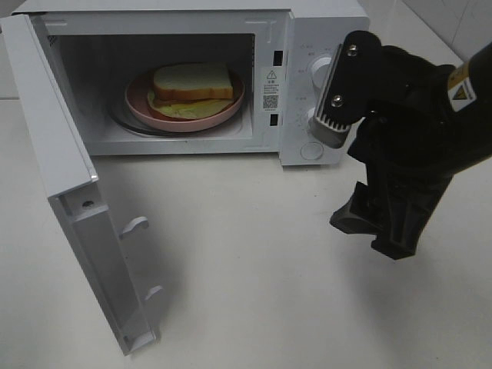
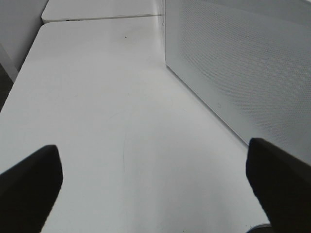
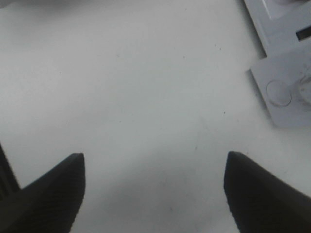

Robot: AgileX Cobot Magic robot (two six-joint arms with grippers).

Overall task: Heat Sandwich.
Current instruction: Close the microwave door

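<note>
Since sandwich (image 1: 192, 86) likely soft, light, crushable, grip plate (image 1: 137, 106) rim; left end effector (image 2: 153, 145), right end effector (image 3: 154, 155) apart, empty, well off it.

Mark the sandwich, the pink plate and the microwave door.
sandwich (image 1: 192, 80), exterior high view, top bread slice.
pink plate (image 1: 136, 101), exterior high view, left rim.
microwave door (image 1: 54, 115), exterior high view, inner face.

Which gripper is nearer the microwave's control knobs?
Right. The right gripper hovers open just in front of the control knobs. The left gripper is outside the overhead view; its camera shows only table and a white perforated panel.
</note>
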